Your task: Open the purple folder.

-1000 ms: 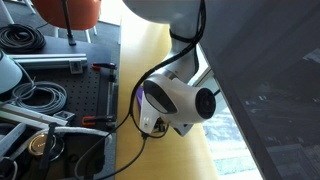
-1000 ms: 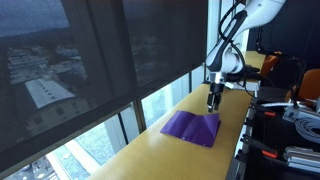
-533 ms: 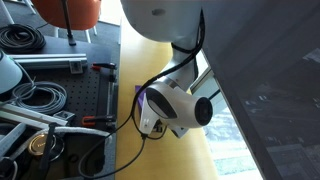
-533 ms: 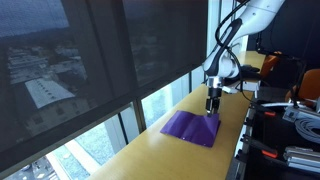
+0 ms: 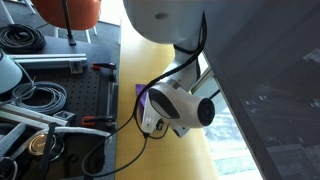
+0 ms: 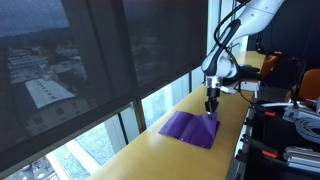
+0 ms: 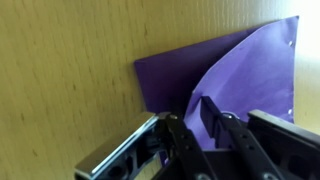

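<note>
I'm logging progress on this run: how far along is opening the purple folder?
Done: the gripper is at the purple folder, and the wrist view shows its fingers closing on a corner of the cover. In hand: that corner looks raised off the yellow tabletop, with the cover bent upward. Left: swinging the cover fully over. The folder is mostly closed and no inside sheets show.

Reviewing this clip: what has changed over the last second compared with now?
The pincer came down a little onto one edge of the purple folder. The wrist view now shows it closing on a raised flap of the purple cover. The folder lies where it did on the yellow tabletop, and it is not yet opened.
</note>
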Controlling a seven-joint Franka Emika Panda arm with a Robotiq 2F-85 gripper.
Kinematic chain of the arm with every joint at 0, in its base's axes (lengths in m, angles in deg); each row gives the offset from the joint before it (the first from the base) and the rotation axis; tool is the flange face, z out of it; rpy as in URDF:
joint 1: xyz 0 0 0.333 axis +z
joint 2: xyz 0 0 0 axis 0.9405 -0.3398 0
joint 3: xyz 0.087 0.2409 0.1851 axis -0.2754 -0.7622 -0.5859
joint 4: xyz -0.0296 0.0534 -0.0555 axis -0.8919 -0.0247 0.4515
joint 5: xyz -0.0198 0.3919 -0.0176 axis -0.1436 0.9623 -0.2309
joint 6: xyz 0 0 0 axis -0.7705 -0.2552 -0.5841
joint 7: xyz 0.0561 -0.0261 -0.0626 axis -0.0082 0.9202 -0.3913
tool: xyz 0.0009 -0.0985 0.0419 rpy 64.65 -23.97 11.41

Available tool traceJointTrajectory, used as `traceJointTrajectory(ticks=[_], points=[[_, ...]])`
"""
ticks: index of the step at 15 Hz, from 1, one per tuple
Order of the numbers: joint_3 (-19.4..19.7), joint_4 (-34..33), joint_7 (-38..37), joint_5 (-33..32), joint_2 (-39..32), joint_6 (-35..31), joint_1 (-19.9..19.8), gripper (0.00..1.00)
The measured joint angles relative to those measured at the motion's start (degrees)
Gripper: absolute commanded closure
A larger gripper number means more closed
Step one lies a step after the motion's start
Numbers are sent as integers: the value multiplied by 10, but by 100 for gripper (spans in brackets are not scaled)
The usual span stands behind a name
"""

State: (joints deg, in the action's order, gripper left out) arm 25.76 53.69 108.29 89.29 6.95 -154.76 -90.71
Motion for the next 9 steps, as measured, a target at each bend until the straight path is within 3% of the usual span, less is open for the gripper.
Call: traceJointTrajectory(ticks=[4,9], points=[[2,7,-30,-33,21,-7,16,100],[32,78,-125,-130,155,-64,102,100]])
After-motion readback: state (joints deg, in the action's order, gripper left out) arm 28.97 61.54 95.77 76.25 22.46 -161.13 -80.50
